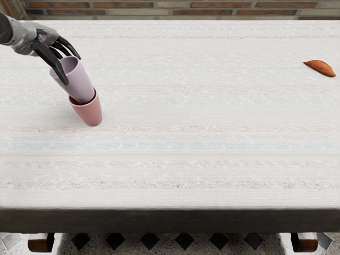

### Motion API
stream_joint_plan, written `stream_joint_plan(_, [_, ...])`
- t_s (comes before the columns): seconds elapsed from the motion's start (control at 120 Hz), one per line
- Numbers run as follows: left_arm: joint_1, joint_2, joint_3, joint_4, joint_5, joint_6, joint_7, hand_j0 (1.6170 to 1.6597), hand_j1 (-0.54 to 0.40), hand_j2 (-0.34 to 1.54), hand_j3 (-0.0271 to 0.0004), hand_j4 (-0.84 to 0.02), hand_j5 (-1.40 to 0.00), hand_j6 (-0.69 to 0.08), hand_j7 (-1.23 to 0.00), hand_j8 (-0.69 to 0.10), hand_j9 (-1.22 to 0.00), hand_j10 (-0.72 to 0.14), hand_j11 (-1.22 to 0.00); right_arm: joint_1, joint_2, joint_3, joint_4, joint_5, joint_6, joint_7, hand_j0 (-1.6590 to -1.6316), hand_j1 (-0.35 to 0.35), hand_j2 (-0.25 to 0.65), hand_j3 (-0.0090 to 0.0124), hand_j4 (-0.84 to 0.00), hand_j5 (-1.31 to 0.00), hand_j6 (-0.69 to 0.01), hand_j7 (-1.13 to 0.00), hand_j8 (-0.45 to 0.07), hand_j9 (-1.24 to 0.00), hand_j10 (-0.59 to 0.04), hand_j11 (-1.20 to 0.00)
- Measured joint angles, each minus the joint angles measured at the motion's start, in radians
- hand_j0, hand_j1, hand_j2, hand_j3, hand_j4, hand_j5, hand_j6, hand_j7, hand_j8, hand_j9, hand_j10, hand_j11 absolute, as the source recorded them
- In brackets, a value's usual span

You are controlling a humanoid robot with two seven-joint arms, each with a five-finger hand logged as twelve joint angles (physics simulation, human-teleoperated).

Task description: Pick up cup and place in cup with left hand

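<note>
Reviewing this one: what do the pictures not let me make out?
All in the head view:
- Base of the lilac cup: hidden by the pink cup, so its depth inside is unclear.
- Exact finger contacts of the left hand on the lilac cup's far side: too small.
- Left forearm: cut off by the left edge.
- Brown object: too small to identify.

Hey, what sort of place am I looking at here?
Probably a simulated dining or kitchen area in a home, though no appliances show: a table with a pale striped top, a brick wall behind it, and a floor patterned with dark diamonds.
</note>
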Motion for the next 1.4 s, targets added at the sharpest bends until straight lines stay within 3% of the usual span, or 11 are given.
stream_joint_plan(0.35, [0.005,-0.02,0.017,-0.001,0.0,-0.009,0.0,1.6575,-0.233,0.68,0.0,-0.54,-0.83,-0.34,-0.81,-0.302,-0.81,-0.439,-0.8,0.0,0.0,0.0,0.0,0.0,0.0,0.0,-1.6581,-0.349,0.0,0.0,0.0,0.0,0.001,0.0,0.001,0.0,0.0,0.0])
stream_joint_plan(0.6, [0.005,-0.035,0.038,-0.001,0.01,-0.003,0.0,1.658,-0.261,0.68,0.0,-0.51,-0.74,-0.344,-0.73,-0.307,-0.72,-0.424,-0.72,0.0,0.0,0.0,0.0,0.0,0.0,0.0,-1.6581,-0.349,0.0,0.0,0.0,0.0,0.001,0.0,0.001,0.0,0.0,0.0])
stream_joint_plan(0.767, [0.014,-0.043,0.039,0.0,0.058,0.018,0.0,1.6581,-0.024,0.32,0.0,-0.312,-0.44,-0.239,-0.43,-0.222,-0.43,-0.274,-0.43,0.0,0.0,0.0,0.0,0.0,0.0,0.0,-1.6581,-0.349,0.0,0.0,0.0,0.0,0.001,0.0,0.001,0.0,0.0,0.0])
stream_joint_plan(0.975, [0.011,-0.07,0.038,0.0,0.068,0.033,0.0,1.6581,0.191,0.12,0.0,-0.134,-0.18,-0.108,-0.18,-0.102,-0.18,-0.12,-0.18,0.0,0.0,0.0,0.0,0.0,0.0,0.0,-1.6581,-0.349,0.0,0.0,0.0,0.0,0.001,0.0,0.0,0.0,0.0,0.0])
stream_joint_plan(1.15, [-0.013,-0.126,0.035,0.0,0.062,0.034,0.0,1.6581,0.277,0.05,0.0,-0.063,-0.08,-0.052,-0.08,-0.05,-0.08,-0.057,-0.08,0.0,0.0,0.0,0.0,0.0,0.0,0.0,-1.6581,-0.349,0.0,0.0,0.0,0.0,0.001,0.0,0.0,0.0,0.0,0.0])
stream_joint_plan(1.4, [-0.03,-0.189,0.027,0.0,0.059,0.034,0.0,1.6581,0.323,0.02,0.0,-0.024,-0.03,-0.022,-0.03,-0.021,-0.03,-0.022,-0.03,0.0,0.0,0.0,0.0,0.0,0.0,0.0,-1.6581,-0.349,0.0,0.0,0.0,0.0,0.001,0.0,0.0,0.0,0.0,0.0])
